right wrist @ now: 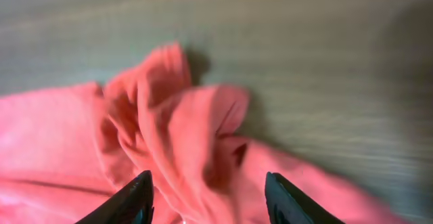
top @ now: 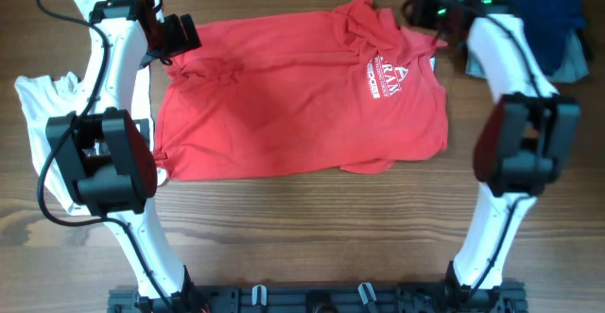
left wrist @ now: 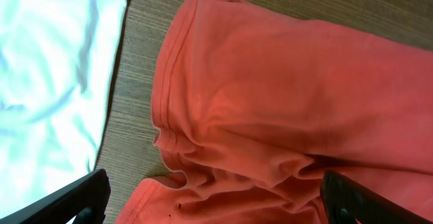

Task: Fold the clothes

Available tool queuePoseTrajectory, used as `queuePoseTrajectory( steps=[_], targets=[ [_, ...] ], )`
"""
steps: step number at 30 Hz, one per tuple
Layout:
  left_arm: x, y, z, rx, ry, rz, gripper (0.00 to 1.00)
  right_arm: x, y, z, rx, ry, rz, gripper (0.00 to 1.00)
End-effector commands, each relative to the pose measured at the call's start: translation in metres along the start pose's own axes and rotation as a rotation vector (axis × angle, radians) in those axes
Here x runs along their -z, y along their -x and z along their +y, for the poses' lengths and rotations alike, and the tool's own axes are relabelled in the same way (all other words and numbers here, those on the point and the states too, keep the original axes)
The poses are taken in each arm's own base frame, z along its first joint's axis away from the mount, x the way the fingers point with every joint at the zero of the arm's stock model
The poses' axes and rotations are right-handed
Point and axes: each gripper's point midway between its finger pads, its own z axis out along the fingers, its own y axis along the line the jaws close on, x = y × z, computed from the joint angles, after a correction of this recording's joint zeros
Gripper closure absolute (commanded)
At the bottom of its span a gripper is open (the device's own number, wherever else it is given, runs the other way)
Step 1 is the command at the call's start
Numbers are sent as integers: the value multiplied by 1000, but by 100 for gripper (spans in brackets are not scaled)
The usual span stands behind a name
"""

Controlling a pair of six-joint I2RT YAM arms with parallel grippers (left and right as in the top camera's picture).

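- Two arms over a wooden table (top: pixel 284 228), one at each far corner of a red T-shirt (top: pixel 284 105).
- Spread across the middle of the table, that red T-shirt, mostly flat, with white lettering (top: pixel 383 75) on its right part.
- Rumpled at the far right corner, with a few soft creases toward the far left.
- At the far left corner, the left gripper (top: pixel 180 39), close above the cloth.
- Seen from the left wrist: jaws spread wide, nothing held, both fingers (left wrist: pixel 74 200) low in the frame and well apart.
- Beneath and between them, a stitched hem (left wrist: pixel 169 68) of red cloth, wrinkled into folds.
- Along the left edge of the table, a white T-shirt (top: pixel 38 105), beside the red one and partly under the left arm.
- Between the two shirts in the left wrist view, a bare strip of table.
- At the far right, the right gripper (top: pixel 416 10), above the rumpled corner.
- Seen from the right wrist, blurred: jaws partway apart, with a bunched ridge of red cloth standing up between the fingertips (right wrist: pixel 135 195).
- Apparently not pinched, though contact with the pads is hard to judge in the blur.
- In the far right corner of the table, dark blue garments (top: pixel 539 1) in a pile.
- Just nearer than those, a lighter blue-grey piece (top: pixel 575 62).
- Both apart from the red T-shirt, on the far side of the right arm.
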Motion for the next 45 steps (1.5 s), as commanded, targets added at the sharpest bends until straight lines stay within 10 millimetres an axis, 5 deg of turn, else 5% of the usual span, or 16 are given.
queuePoseTrajectory(
  steps=[1,7,11,15,17,22,30,35,36,38,40,41,45],
  targets=[
    [3,-1,1,20,-6,4,0,-31,-25,3,-3,22,67,50],
    [3,-1,1,20,-6,4,0,-49,-40,-2,-7,11,100,52],
    [3,-1,1,20,-6,4,0,-47,-31,0,6,15,68,63],
    [3,-1,1,20,-6,4,0,-34,-9,6,29,23,0,75],
    [3,-1,1,20,-6,4,0,-23,7,12,45,28,-50,94],
    [3,-1,1,20,-6,4,0,10,52,16,84,-8,-203,96],
    [3,-1,1,20,-6,3,0,14,81,-33,61,-204,-336,96],
    [3,-1,0,20,-7,3,0,-9,73,-73,23,-264,-346,96],
    [3,-1,0,20,-7,2,0,-15,69,-79,17,-268,-341,92],
    [2,2,0,20,-9,-7,0,-25,62,-87,12,-273,-330,41],
    [3,6,-1,19,-14,-23,0,-30,57,-89,10,-275,-317,10],
    [2,8,-2,19,-17,-33,0,-31,56,-89,12,-275,-310,1],
    [4,24,-6,16,-35,-99,0,-18,60,-76,24,-235,-301,0]
  ],
)
